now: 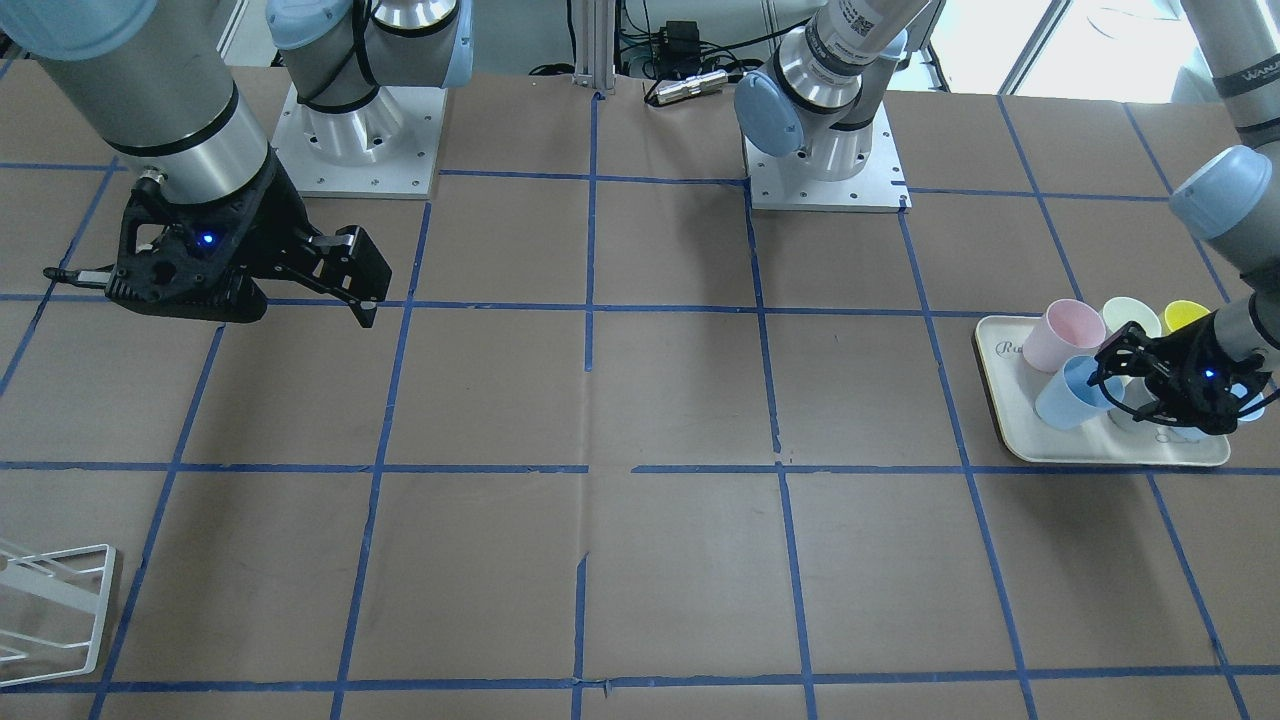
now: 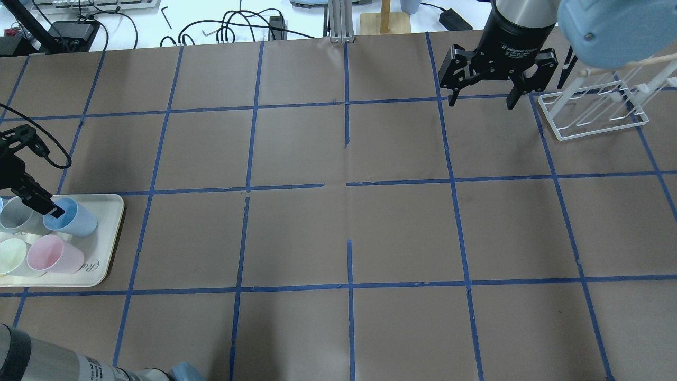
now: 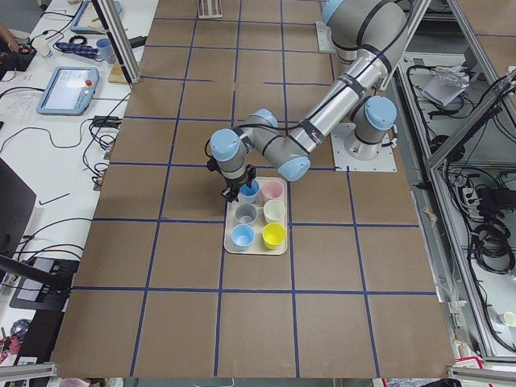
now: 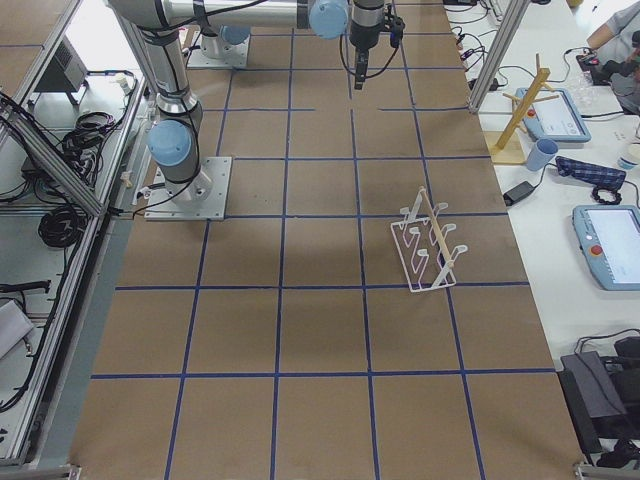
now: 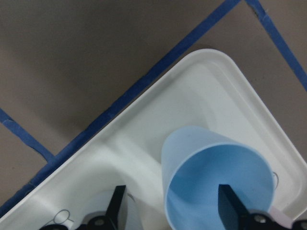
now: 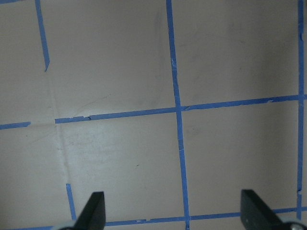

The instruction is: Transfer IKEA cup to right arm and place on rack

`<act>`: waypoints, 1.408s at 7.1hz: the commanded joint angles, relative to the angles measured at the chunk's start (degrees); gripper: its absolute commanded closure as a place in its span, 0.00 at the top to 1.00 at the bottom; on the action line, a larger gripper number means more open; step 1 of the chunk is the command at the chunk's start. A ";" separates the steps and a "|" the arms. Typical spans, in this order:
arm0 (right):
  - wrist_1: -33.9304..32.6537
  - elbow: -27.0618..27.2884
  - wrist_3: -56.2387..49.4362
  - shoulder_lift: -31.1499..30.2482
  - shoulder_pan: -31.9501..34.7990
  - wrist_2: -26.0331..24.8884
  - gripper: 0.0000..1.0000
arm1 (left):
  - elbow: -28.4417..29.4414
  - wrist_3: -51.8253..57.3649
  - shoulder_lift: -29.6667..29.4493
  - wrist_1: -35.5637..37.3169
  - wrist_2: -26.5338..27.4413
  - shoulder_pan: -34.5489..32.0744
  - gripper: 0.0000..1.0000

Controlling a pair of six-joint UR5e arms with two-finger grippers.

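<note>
The pale blue IKEA cup (image 2: 71, 217) stands mouth up at the corner of the cream tray (image 2: 106, 248); it also shows in the front view (image 1: 1070, 392) and the left wrist view (image 5: 216, 177). My left gripper (image 2: 45, 209) is open and low over it. One finger (image 5: 229, 206) is inside the cup, the other (image 5: 116, 207) outside, so the jaws straddle its wall. My right gripper (image 2: 481, 101) is open and empty above the table, just left of the white wire rack (image 2: 592, 114).
The tray also holds a grey cup (image 2: 18, 214), a pink cup (image 2: 53, 259), a pale green cup (image 2: 10, 254), a yellow cup (image 3: 272, 235) and a second blue cup (image 3: 242, 235). Brown paper with blue tape lines covers the table.
</note>
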 commanded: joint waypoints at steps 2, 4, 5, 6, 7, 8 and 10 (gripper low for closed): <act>0.04 0.11 -0.05 0.00 0.00 0.00 1.00 | 0.48 -1.22 -1.92 0.23 1.86 0.00 0.27; 0.04 0.11 -0.05 0.00 0.00 0.00 1.00 | 0.74 -1.31 -1.40 -0.55 1.34 -0.35 0.00; -0.05 0.11 -0.05 0.00 0.00 0.00 1.00 | 1.00 -1.39 -0.70 -1.43 0.72 -0.96 0.00; -0.05 0.11 0.04 0.00 0.00 0.00 1.00 | 2.14 -2.61 -0.26 -2.31 -2.50 -1.05 0.00; -0.05 0.11 -0.05 0.00 0.00 0.00 1.00 | 4.76 -5.93 0.88 -7.80 -5.76 -1.40 0.00; -0.14 0.11 -0.05 0.00 0.00 0.00 1.00 | 9.14 -10.40 1.59 -14.73 -6.57 -3.23 0.00; -0.31 0.11 -0.58 0.09 -0.26 0.18 1.00 | 18.45 -23.38 3.34 -32.63 -13.41 -7.62 0.00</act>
